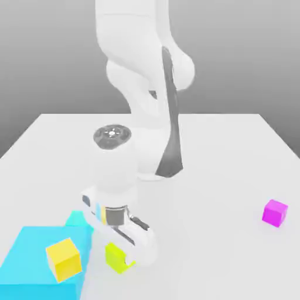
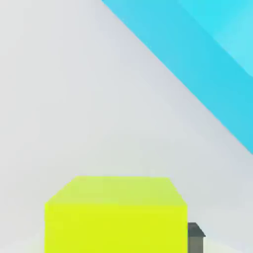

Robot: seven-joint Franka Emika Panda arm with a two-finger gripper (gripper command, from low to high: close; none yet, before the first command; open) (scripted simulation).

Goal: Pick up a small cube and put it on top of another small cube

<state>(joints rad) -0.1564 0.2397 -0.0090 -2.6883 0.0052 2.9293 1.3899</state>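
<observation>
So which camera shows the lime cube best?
The hand view: the lime cube looms large there, with two faces showing. The exterior view has it smaller, partly hidden behind the gripper, but shows it near the big blue block.

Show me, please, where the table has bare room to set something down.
The table is bare between the lime cube and the magenta cube, and again behind the magenta cube. It is crowded at the exterior view's left: the blue block, yellow cube, cyan cube, lime cube and claw sit close.
</observation>
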